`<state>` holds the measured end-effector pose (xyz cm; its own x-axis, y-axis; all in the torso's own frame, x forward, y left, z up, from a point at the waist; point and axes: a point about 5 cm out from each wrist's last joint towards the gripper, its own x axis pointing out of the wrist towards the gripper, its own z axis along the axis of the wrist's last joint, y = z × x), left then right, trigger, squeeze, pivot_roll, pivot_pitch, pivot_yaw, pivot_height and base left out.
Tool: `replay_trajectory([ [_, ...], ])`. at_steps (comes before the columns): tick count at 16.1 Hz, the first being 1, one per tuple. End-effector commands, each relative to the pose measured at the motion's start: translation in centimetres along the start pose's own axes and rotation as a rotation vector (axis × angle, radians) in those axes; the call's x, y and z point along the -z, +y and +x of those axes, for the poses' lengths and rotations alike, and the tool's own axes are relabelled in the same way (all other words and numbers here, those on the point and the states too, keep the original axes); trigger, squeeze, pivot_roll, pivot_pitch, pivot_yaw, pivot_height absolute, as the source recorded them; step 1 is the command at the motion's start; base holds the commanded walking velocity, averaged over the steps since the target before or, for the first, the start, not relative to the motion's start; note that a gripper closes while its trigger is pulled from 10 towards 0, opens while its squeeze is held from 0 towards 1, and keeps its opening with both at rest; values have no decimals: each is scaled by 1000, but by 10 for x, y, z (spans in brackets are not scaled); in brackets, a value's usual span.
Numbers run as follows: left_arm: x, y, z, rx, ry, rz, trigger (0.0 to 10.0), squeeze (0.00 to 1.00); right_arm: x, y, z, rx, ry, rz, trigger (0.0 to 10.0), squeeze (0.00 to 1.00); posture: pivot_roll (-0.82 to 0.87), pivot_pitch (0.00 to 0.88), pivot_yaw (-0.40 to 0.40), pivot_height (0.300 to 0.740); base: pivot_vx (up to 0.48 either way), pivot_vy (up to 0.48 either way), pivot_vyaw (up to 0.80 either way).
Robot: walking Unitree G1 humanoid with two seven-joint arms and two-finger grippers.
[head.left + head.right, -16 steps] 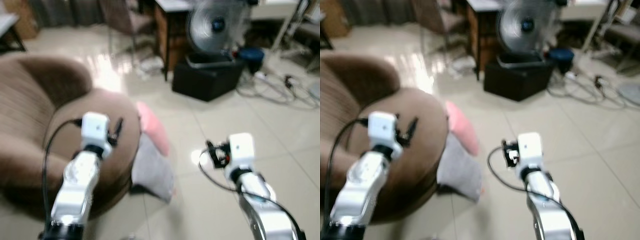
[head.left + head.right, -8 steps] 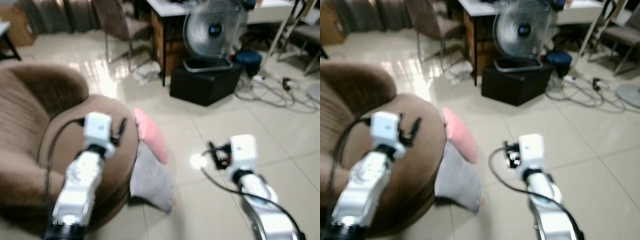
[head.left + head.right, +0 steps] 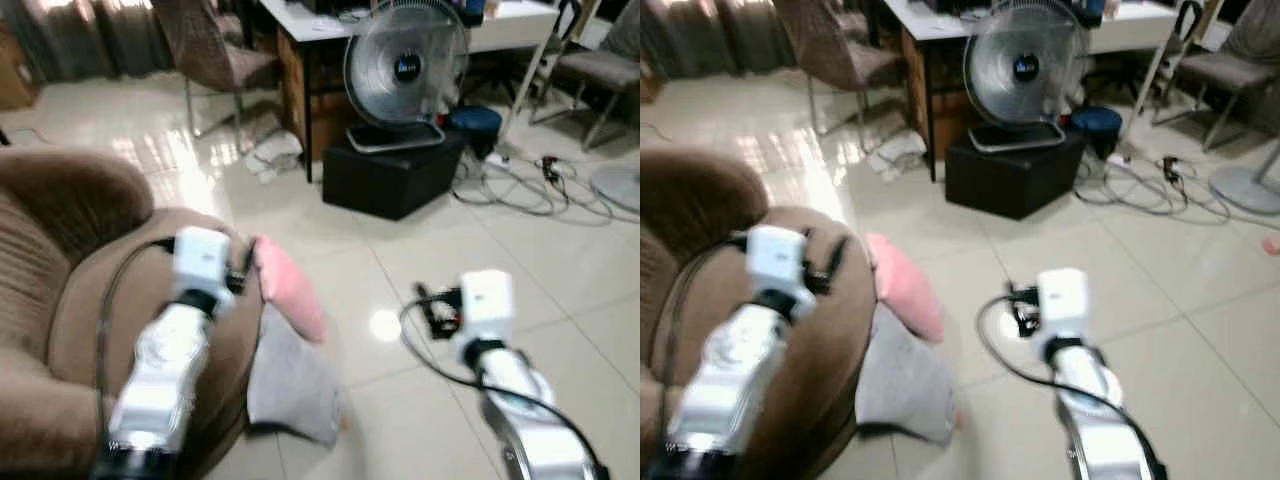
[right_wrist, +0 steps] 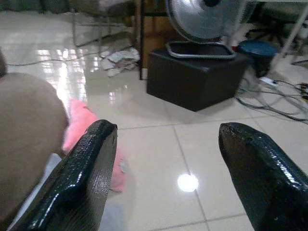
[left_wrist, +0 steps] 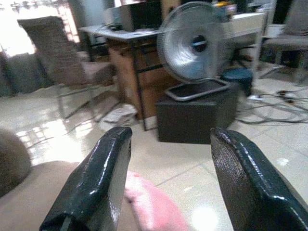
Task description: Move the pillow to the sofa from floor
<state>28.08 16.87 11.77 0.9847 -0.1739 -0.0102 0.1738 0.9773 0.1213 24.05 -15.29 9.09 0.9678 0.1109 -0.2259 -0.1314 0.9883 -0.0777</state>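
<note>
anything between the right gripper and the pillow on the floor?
Nothing visible. The right gripper, open, looks over bare tile toward the pink pillow, which leans against the brown sofa beside a grey cushion. The left gripper is open above the sofa edge.

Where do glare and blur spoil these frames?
Left eye view: a bright reflection on the floor tiles and a motion-smeared left arm. Left wrist view: blown-out window light at one corner, with the pink pillow soft behind the sharp fingers.

The glossy tiled floor (image 3: 560, 250) carries a brown sofa (image 3: 60, 300), with a pink-and-grey pillow (image 3: 290, 330) apparently leaning against it, plus a black box (image 3: 390, 180) under a fan (image 3: 405, 65), and loose cables (image 3: 530, 185).
</note>
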Motion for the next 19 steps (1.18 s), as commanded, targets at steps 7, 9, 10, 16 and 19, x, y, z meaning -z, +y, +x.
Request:
replay_trajectory([
  [7, 2, -10, 0, 47, 11, -1, 10000, 0, 1, -7, -2, 24, 6, -8, 10000, 0, -54, 8, 33, 696, 86, 0, 0],
  [9, 2, -10, 0, 55, 12, 10, 10000, 0, 2, -7, -2, 27, 7, -2, 10000, 0, -53, 10, 33, 686, 0, 0, 0],
  [10, 3, -12, -1, 65, 20, 12, 10000, 0, 3, -7, -3, 32, 13, 2, 10000, 0, -53, 11, 33, 676, 0, 0, 0],
  [16, 4, -16, -1, 89, 31, 6, 10000, 0, 6, -7, -4, 32, 26, 11, 10000, 0, -53, 20, 35, 611, 0, 0, 0],
  [19, 4, -17, -1, 96, 35, 10, 10000, 0, 7, -7, -4, 32, 26, 11, 10000, 0, -53, 22, 37, 586, 0, 0, 0],
])
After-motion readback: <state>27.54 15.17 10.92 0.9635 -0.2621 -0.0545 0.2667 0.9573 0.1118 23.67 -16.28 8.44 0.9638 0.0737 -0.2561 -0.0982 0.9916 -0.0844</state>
